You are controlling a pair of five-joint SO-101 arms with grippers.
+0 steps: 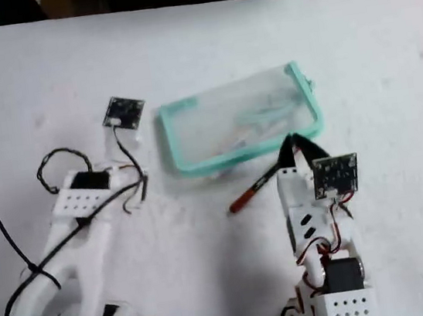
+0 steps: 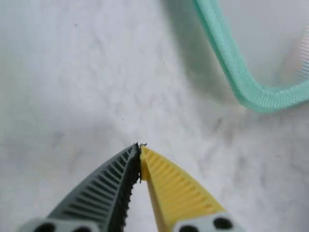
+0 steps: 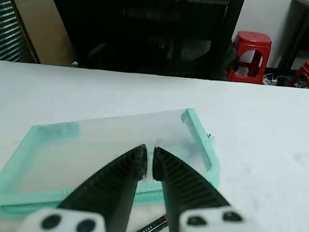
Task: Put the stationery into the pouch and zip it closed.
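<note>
A clear pouch (image 1: 238, 119) with teal edging lies at the table's middle, with several pieces of stationery inside it (image 1: 264, 116). A red and black pen (image 1: 256, 186) lies on the table just in front of the pouch. My right gripper (image 1: 293, 143) is over the pouch's near edge (image 3: 145, 197), its black fingers (image 3: 123, 179) shut with nothing clearly between them, and the pen's tip (image 3: 153, 224) lies beneath it. My left gripper (image 2: 140, 147) is shut and empty, low over bare table beside the pouch's left corner (image 2: 251, 94).
The white table (image 1: 368, 44) has free room to the left, to the right and behind the pouch. Its far edge (image 1: 176, 5) runs along the back. Both arms' bases stand at the near edge. A red stool (image 3: 251, 55) stands beyond the table.
</note>
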